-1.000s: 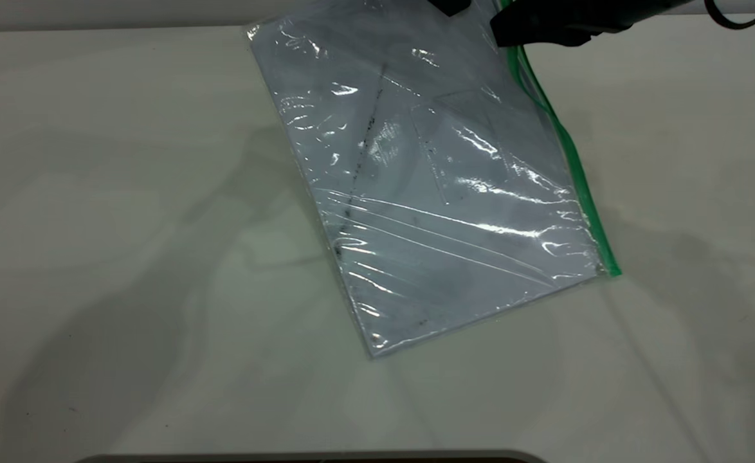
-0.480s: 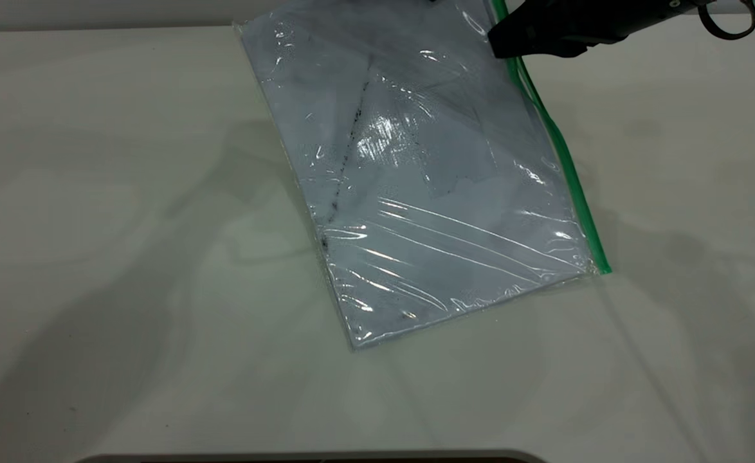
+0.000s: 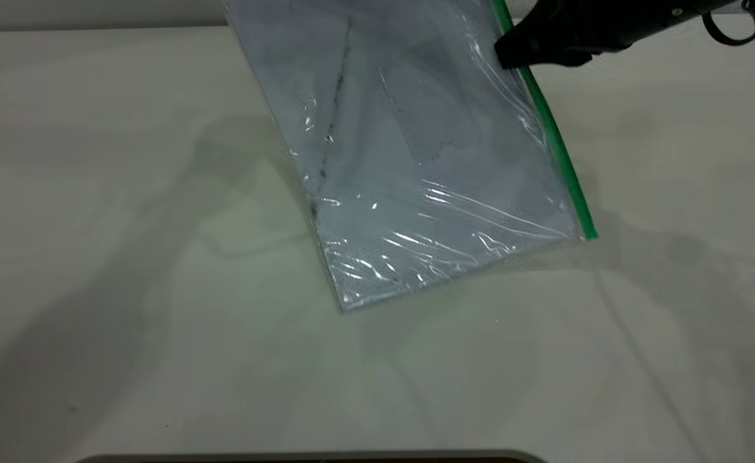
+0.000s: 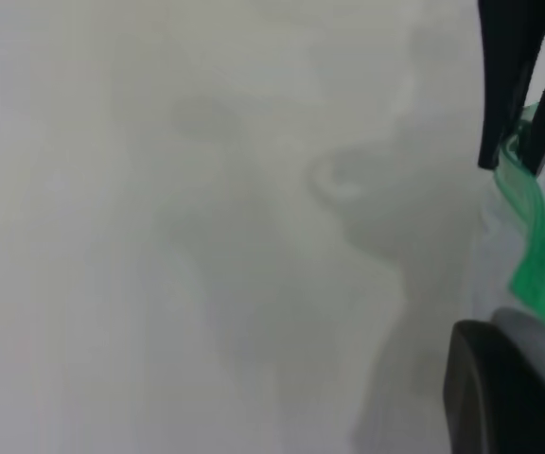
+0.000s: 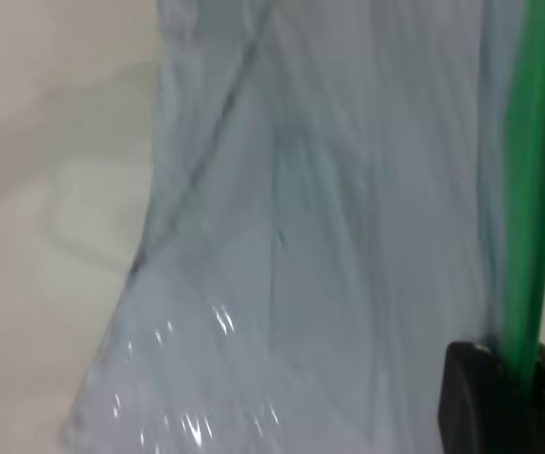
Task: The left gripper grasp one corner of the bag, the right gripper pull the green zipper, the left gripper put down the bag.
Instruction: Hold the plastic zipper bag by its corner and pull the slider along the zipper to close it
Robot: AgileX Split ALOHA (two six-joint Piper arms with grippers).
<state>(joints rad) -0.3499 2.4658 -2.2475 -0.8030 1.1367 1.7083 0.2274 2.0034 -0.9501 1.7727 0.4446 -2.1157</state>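
Note:
The bag, a clear pouch with white paper, a dark streak and a card pocket, hangs tilted. Its top runs out of the exterior view and its lower edge is near the table. The green zipper runs down its right edge. My right gripper is shut on the zipper near its upper end; in the right wrist view the green strip passes between its fingers. My left gripper is out of the exterior view; in its wrist view its finger clamps the bag's corner where the bunched green strip ends.
The pale table stretches around the bag, with soft arm shadows on it. A dark curved rim lies along the front edge of the exterior view.
The bag has been lifted and drawn toward the back; its lower edge has risen and it hangs steeper. The right gripper stays on the green zipper, slightly lower.

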